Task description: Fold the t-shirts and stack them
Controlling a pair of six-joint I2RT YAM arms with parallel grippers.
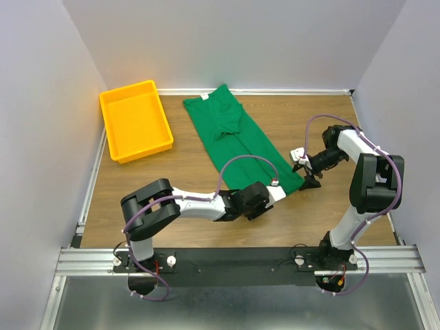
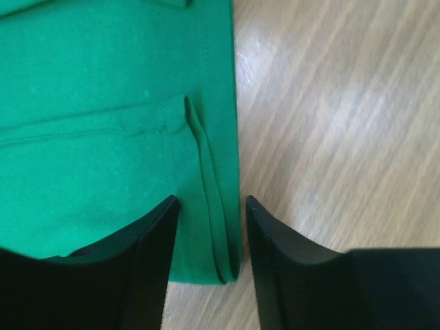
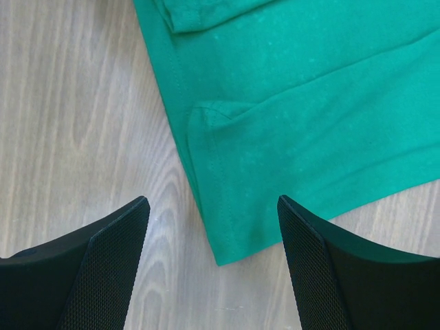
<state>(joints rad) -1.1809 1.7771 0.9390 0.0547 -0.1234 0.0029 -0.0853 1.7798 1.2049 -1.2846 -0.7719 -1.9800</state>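
Note:
The dark green t-shirt [image 1: 237, 137] lies on the wooden table as a long folded strip, running from the back centre to the front right, with its white neck tag [image 1: 204, 96] at the far end. My left gripper [image 1: 282, 188] is open, low over the strip's near end; in the left wrist view the gripper [image 2: 211, 201] straddles the layered hem edge [image 2: 216, 227]. My right gripper [image 1: 307, 179] is open beside the near right corner; in the right wrist view the gripper [image 3: 212, 200] frames the shirt's corner [image 3: 227, 240], and neither jaw touches the cloth.
An empty yellow tray [image 1: 127, 88] stands at the back left, apart from the shirt. Grey walls close in the table on three sides. A metal rail [image 1: 234, 260] carries both arm bases at the near edge.

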